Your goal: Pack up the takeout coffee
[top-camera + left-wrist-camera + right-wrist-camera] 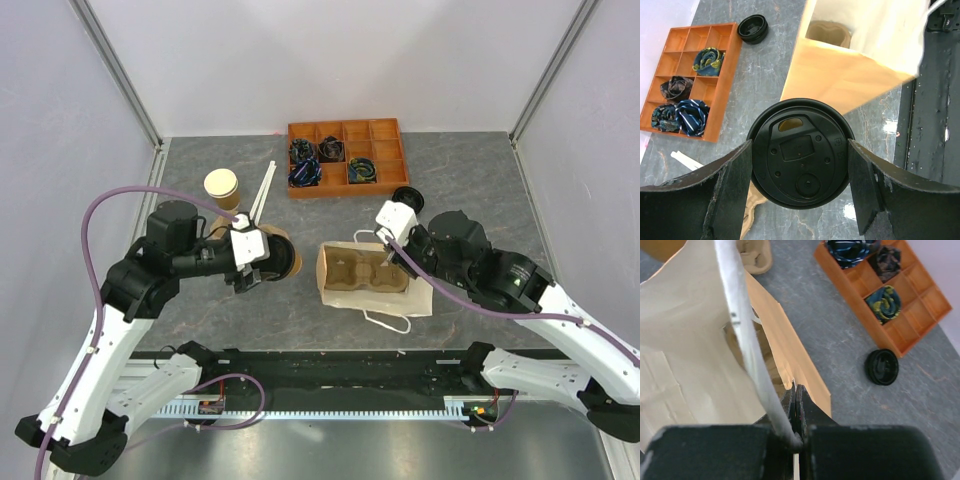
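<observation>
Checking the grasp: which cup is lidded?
The brown cup in the left gripper wears a black lid; the tan cup at rear left stands open.

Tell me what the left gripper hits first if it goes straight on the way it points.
Most likely the brown paper bag, its near side wall: it stands just beyond the takeout coffee clamped in the left gripper. How steeply it pitches down is unclear, so the table could come first.

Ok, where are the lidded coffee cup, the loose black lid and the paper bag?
lidded coffee cup (pixel 800 152), left wrist view, centre of its lid
loose black lid (pixel 881 367), right wrist view, its middle
paper bag (pixel 840 75), left wrist view, its brown side wall
</observation>
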Robot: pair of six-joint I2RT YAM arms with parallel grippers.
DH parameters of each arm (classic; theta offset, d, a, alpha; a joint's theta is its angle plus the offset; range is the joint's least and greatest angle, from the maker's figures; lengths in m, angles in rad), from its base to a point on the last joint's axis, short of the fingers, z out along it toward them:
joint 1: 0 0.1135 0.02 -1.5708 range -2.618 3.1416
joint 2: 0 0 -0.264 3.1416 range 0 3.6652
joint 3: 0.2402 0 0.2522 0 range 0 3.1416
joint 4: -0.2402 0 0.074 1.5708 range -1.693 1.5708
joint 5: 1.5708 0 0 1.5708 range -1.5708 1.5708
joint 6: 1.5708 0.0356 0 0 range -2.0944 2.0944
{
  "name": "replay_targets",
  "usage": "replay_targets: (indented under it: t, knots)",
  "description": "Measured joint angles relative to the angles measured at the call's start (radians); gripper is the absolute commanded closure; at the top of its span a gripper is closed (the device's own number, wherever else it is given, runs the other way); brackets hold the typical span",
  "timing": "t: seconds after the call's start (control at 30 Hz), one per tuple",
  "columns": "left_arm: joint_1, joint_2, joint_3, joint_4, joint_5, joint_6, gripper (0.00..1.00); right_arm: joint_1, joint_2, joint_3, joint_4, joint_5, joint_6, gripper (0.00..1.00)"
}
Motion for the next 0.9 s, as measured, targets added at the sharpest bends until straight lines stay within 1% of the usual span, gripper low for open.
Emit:
replay_targets:
  t: [0.27, 0.43, 0.7, 0.9]
  knots:
    - [0.0, -0.038, -0.042, 0.086, -0.029, -0.077, 0.56, 0.0, 0.029, 0.038, 0.057, 0.156, 0.0, 1.0]
    - [0.0, -0.056, -0.057, 0.127, -0.049, -0.118, 0.56, 0.0, 0.028, 0.043, 0.085, 0.176, -0.007, 1.0]
    - [0.0, -0.064, -0.074, 0.166, -0.058, -0.15, 0.56, 0.014, -0.005, -0.08, 0.189, 0.219, -0.089, 1.0]
    - [0.0, -0.089, -0.077, 0.169, -0.059, -0.159, 0.57, 0.039, -0.003, -0.112, 0.198, 0.23, -0.097, 1.0]
